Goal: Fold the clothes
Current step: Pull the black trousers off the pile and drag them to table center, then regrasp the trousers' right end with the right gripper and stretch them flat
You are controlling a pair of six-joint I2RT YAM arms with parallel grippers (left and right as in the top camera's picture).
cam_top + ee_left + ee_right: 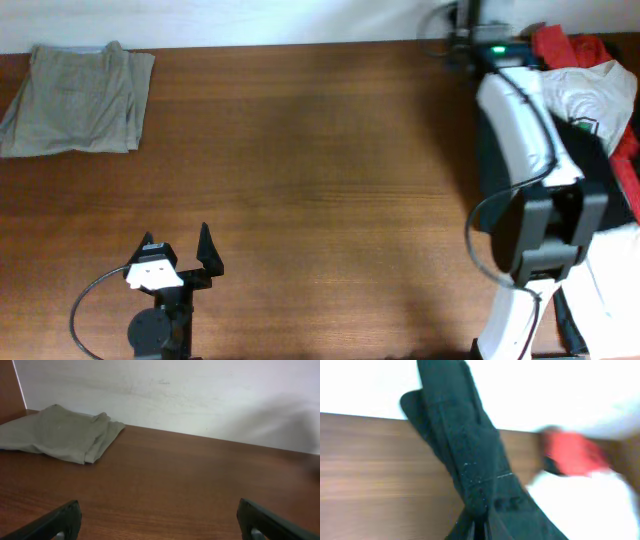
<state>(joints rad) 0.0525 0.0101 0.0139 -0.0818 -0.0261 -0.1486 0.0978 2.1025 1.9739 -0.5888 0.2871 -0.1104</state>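
Pinching the black cloth [470,460], the right gripper [479,529] has its jaws shut tight on it. Red and white clothes [580,475] lie to the right of those jaws. The left gripper [160,521] has its jaws spread wide, and the folded grey pants [60,432] lie far ahead, to their left.

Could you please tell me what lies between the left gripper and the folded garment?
Only bare table separates left gripper and folded garment, per the overhead view.

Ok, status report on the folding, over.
Left gripper open, empty. Right gripper seemingly shut on black garment. Grey garment folded, far left corner. Nothing in the way.
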